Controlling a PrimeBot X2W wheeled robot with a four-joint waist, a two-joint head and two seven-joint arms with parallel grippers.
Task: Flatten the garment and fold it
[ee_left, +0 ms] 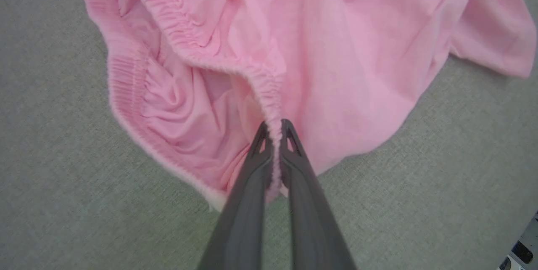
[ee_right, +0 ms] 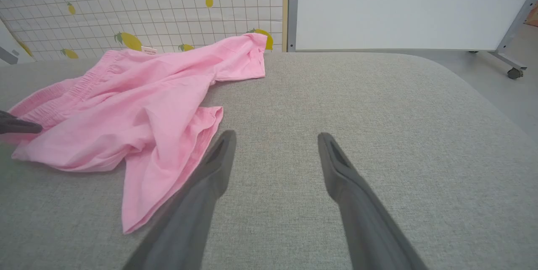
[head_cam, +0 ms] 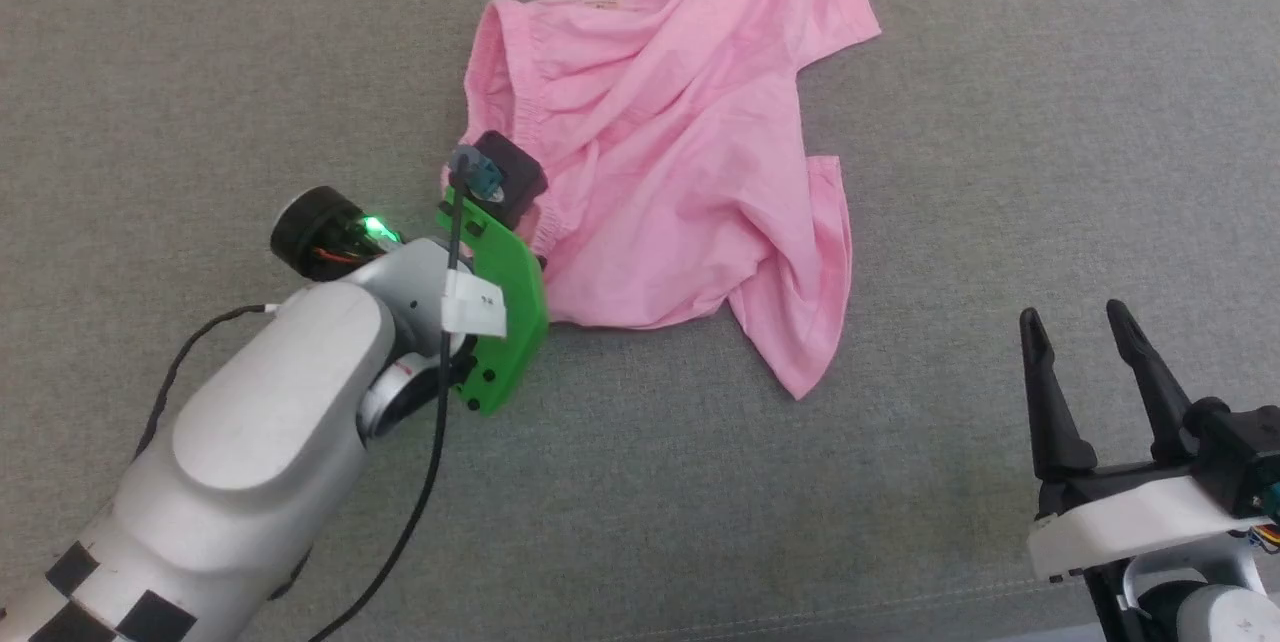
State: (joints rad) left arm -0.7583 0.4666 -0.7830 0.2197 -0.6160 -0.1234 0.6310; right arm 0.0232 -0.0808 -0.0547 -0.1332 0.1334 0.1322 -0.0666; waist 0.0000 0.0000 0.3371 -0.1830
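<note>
My left tool [ee_left: 275,129] pinches the garment [head_cam: 690,172] by its waistband [ee_left: 269,87] at eight o'clock; my right tool [head_cam: 1074,317] stands wide, four o'clock.

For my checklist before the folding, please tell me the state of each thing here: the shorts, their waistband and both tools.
Shorts: crumpled, not yet flat, not folded.
Waistband: gathered and twisted, with one part pinched.
Left tool: shut on the shorts at the waistband.
Right tool: open, empty, apart from the shorts.
</note>
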